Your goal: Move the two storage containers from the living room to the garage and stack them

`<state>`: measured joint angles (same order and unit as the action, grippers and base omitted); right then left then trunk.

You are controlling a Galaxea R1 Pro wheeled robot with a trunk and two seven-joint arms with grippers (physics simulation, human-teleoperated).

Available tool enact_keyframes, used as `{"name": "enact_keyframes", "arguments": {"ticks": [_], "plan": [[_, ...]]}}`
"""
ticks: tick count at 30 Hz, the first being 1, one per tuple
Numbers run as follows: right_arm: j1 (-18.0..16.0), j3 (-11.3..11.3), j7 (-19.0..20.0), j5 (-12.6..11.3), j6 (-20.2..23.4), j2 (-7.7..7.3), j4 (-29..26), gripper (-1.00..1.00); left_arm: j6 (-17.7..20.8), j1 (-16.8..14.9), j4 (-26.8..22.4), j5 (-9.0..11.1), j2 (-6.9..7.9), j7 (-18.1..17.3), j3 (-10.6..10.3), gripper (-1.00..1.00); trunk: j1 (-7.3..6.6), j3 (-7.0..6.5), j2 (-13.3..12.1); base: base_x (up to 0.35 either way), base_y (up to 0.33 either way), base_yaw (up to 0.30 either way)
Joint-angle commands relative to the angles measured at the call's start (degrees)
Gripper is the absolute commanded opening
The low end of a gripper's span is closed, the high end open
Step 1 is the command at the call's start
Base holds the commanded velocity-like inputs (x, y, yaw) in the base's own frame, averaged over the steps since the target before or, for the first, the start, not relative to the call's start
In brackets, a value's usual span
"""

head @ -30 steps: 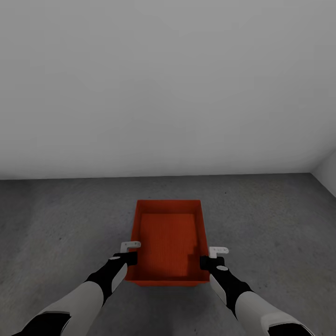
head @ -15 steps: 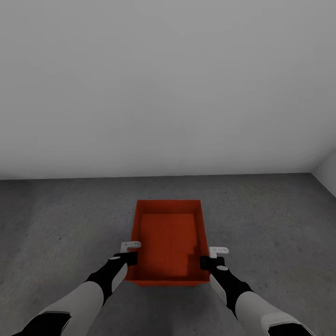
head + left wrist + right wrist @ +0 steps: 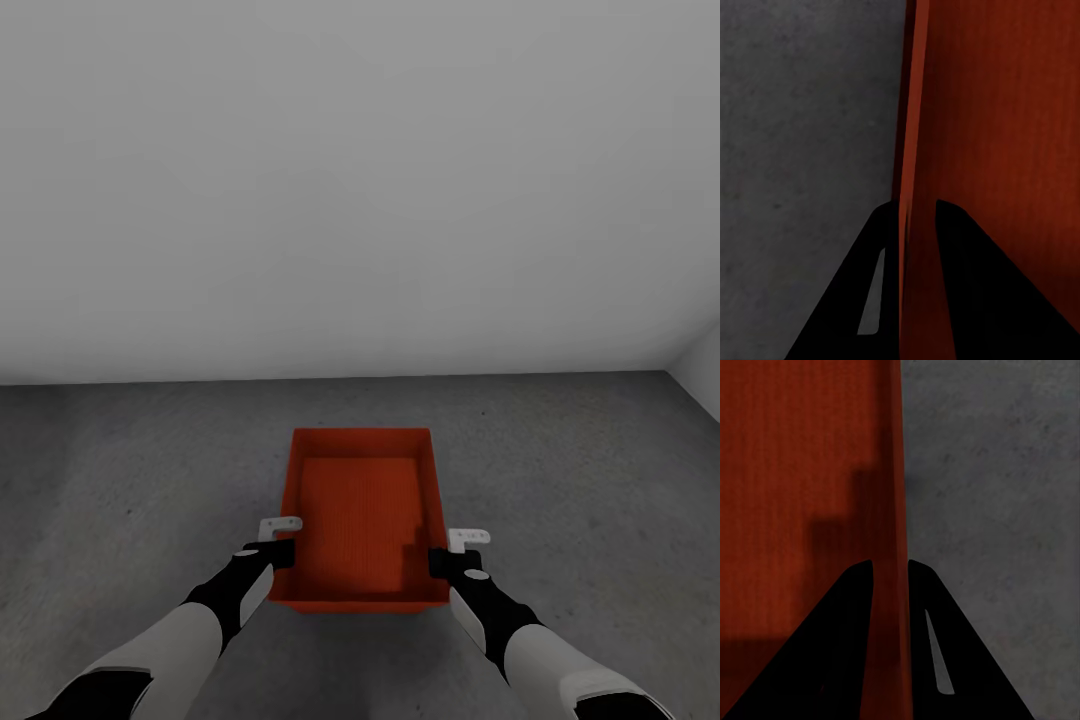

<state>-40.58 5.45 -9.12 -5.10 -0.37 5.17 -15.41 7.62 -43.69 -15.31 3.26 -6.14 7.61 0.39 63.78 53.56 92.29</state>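
Where wrist views show walls pinched, head view shows container point(image 3: 362, 515) whole.

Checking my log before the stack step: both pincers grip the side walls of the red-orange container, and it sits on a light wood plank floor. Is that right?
Not quite. The left pincer and right pincer each clamp a side wall of the container, but the floor under it is dark grey concrete, not light wood planks. The head view shows this most clearly.
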Motion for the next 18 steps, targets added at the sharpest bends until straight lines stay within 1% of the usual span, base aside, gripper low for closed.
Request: {"name": "enact_keyframes", "arguments": {"ticks": [1,3,18], "plan": [[0.0,-1.4,-0.5,-0.8,-0.1,0.02,0.1,-1.00,0.0,0.0,-0.3,-1.1,-0.06,1.7,1.2,-1.00,0.00,0.03,0.0,0.000,0.000,0.000],[0.0,-1.4,-0.5,-0.8,-0.1,0.02,0.1,-1.00,0.0,0.0,-0.3,-1.1,-0.07,1.7,1.2,-1.00,0.00,0.03,0.0,0.000,0.000,0.000],[0.0,-1.3,-0.5,-0.8,-0.1,0.02,0.2,-1.00,0.1,0.0,-0.4,-1.1,-0.02,1.7,1.3,-1.00,3.29,2.73,6.0,0.000,0.000,0.000]]}}
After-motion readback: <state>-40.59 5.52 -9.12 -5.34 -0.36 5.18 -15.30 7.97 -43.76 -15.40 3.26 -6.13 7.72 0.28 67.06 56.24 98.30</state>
